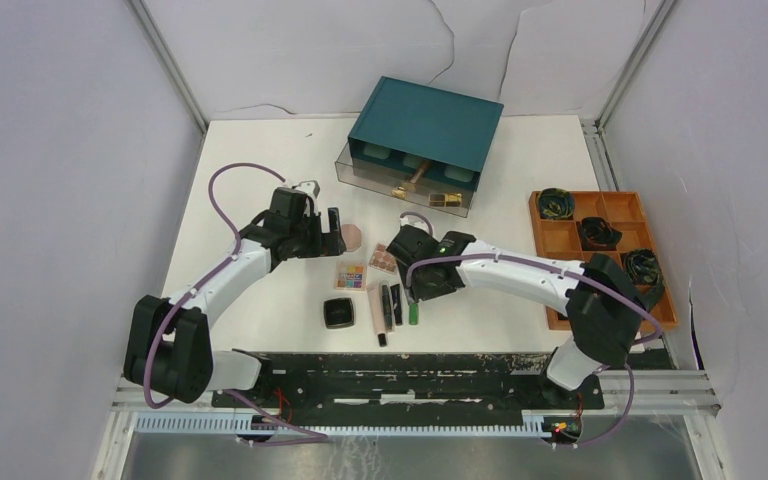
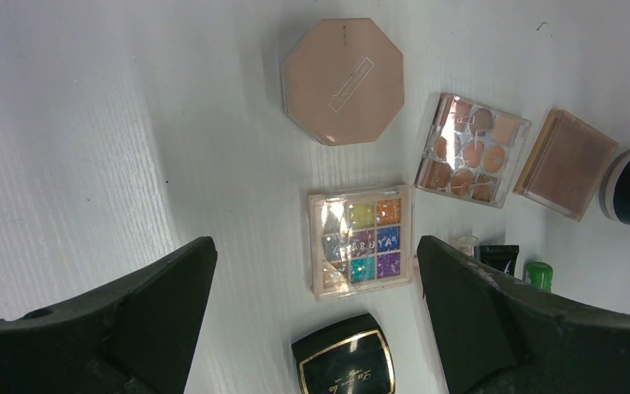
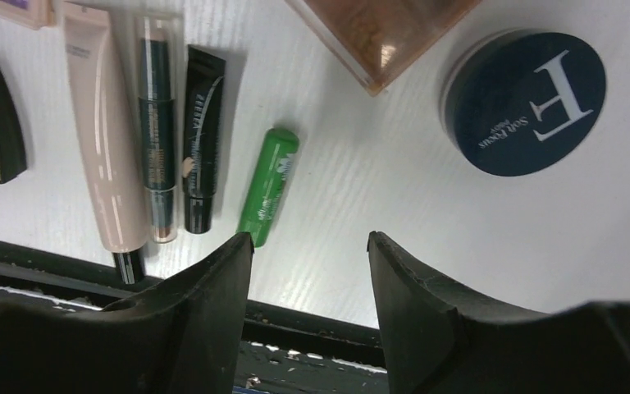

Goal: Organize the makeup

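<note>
Hovering over the glitter palette, left jaws wide, open table alongside.

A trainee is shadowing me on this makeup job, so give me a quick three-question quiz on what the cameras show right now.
1. True or false: the left pincer is open and holds nothing.
2. The tube nearest the right pincer is: A red, B green, C yellow.
3. Fill in: the dark blue round compact bears the letter ___ on its lid.
Key: 1 true; 2 B; 3 F.
</note>
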`<control>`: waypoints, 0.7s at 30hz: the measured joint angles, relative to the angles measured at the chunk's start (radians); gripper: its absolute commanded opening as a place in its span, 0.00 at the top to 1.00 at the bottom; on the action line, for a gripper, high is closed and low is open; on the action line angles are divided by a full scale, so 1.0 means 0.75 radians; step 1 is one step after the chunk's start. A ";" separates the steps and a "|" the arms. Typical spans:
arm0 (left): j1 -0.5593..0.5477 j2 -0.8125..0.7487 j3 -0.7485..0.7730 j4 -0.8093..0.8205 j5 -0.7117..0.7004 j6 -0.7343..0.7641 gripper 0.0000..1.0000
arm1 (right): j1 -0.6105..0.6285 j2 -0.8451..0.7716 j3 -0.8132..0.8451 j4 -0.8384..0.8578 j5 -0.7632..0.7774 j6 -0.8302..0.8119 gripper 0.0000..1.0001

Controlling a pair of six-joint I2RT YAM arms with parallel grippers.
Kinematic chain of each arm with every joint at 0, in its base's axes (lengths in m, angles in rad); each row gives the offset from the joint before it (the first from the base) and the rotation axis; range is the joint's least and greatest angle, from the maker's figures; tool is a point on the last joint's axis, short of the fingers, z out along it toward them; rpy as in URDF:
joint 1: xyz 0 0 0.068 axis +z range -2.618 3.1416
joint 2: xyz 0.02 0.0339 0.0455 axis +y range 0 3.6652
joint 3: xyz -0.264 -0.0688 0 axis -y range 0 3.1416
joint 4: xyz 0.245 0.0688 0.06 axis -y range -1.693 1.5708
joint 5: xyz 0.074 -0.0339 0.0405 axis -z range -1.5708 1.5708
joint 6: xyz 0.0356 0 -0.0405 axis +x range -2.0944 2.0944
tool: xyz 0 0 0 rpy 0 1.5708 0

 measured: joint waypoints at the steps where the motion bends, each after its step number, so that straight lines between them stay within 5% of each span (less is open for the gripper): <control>1: 0.000 0.000 0.000 0.000 0.001 0.000 0.01 | 0.007 0.002 -0.002 0.018 -0.009 0.009 0.40; 21: 0.000 -0.065 -0.020 -0.004 0.001 -0.001 0.01 | 0.051 0.166 -0.084 0.189 -0.014 0.099 0.58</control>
